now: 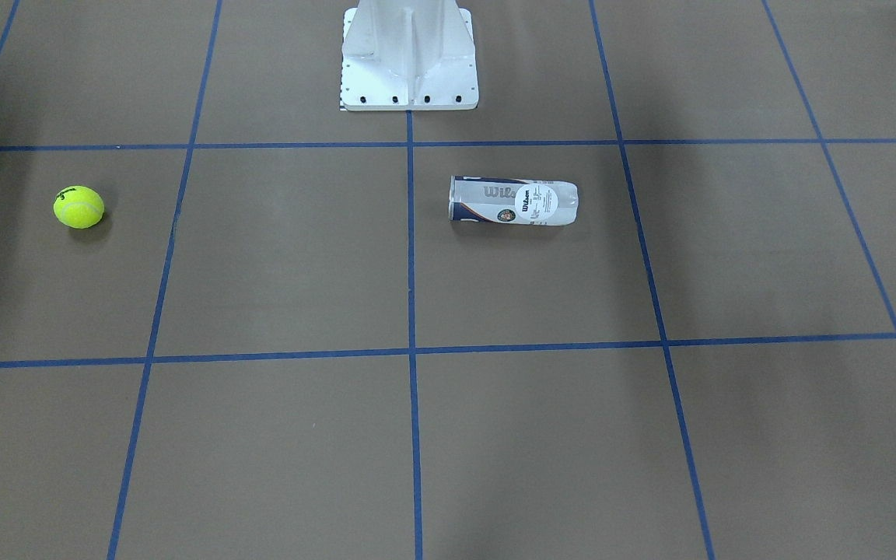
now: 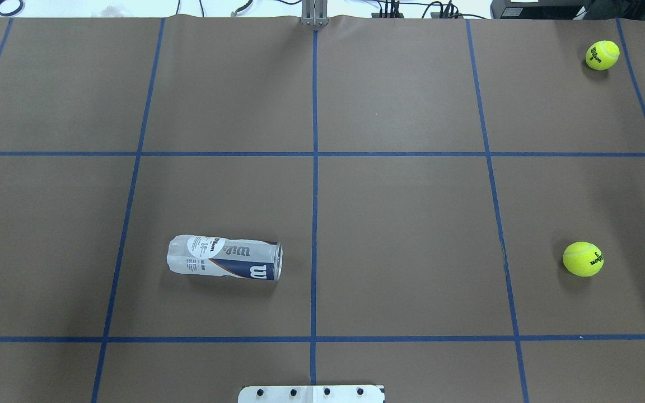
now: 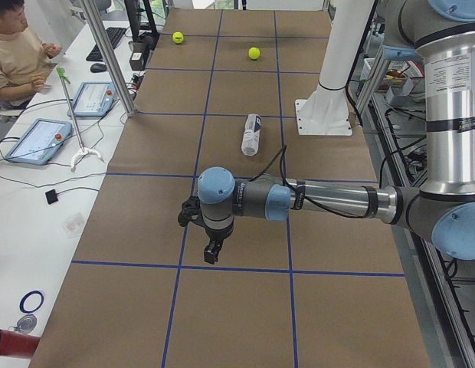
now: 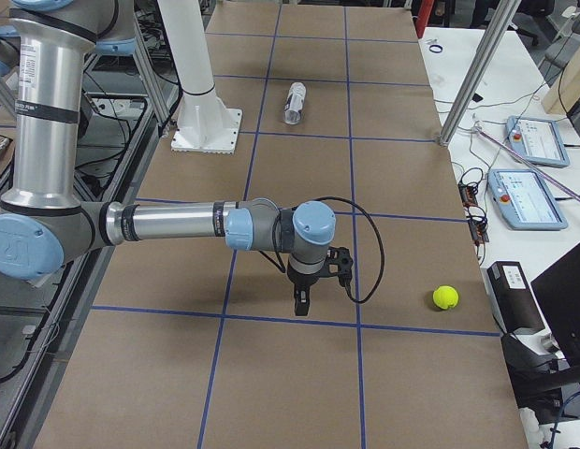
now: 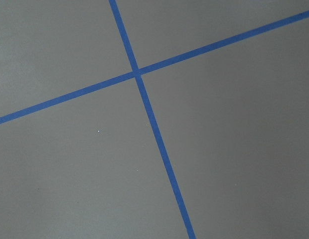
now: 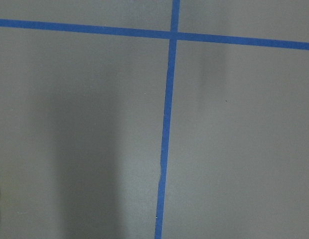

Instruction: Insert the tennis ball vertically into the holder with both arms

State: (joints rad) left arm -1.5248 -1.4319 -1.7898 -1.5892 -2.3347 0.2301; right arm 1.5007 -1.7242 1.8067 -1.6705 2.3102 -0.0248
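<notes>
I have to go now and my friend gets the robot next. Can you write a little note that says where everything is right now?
The left end effector hangs over bare table, away from the can. Whether it is open or shut cannot be told.
The right end effector also hangs over bare table, and its state cannot be told either.
The can lies on its side on the robot's left half.
The tennis ball sits on the robot's right half. A second ball is in the far right corner.
Done: nothing yet.
Left: probably stand the can up and hold it, pick up a ball, then drop it in from above.
</notes>
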